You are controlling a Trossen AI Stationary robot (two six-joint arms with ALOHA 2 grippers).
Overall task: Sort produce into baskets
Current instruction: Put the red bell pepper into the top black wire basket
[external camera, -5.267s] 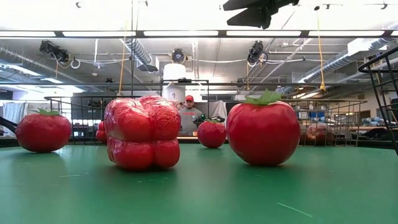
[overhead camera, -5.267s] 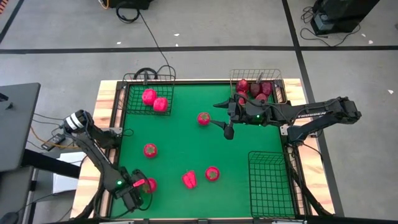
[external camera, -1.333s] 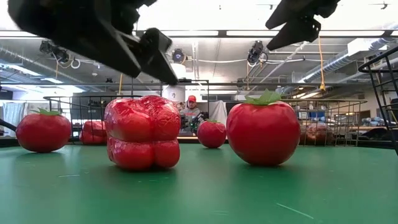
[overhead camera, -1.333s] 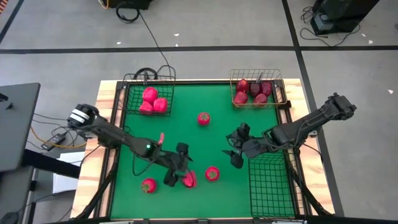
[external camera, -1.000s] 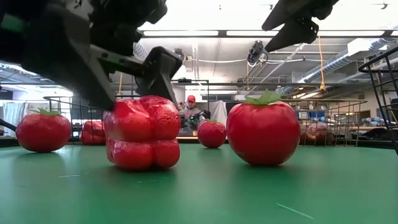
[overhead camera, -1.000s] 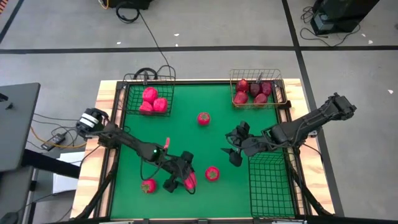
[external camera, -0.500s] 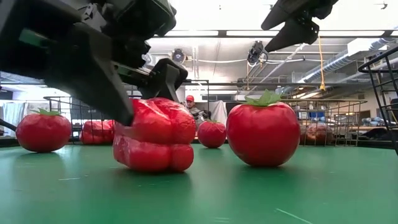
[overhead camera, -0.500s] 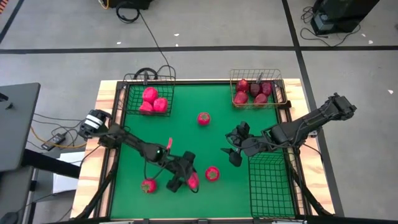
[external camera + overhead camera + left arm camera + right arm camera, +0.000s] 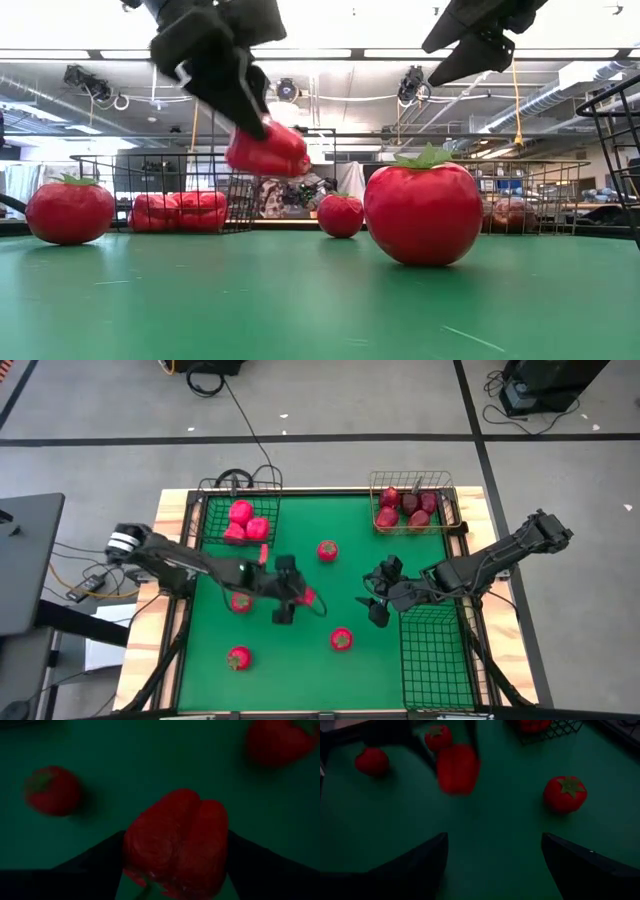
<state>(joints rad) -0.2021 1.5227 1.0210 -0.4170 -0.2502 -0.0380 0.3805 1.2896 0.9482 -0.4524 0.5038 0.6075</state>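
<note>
Pepper (image 9: pixel 268 150) motion-blurred — left tool (image 9: pixel 245 105) hides its top.

Left hand (image 9: pixel 296 600) has lifted the pepper (image 9: pixel 304 598) (off the mat).

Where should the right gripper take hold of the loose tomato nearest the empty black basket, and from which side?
Grip the tomato across its round red sides, coming straight down from above. It sits upright with open green table all round, apart from the basket. The leafy top looks too small to hold. The right gripper hovers open nearby.
</note>
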